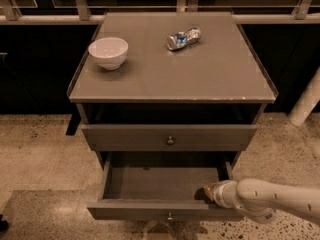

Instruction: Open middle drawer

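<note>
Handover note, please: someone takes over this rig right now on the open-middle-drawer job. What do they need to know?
Gripper: low on the right, tip inside the middle drawer, by the inner side of its front panel near the right end.
Middle drawer: pulled well out, floor in view. The drawer above is pushed in.
Done: the opening, largely.
Left: perhaps a little more pull, then back the arm out.

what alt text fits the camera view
The middle drawer of a grey cabinet stands pulled out, with the gripper inside its front right corner. A white bowl and a crumpled can sit on top.
</note>
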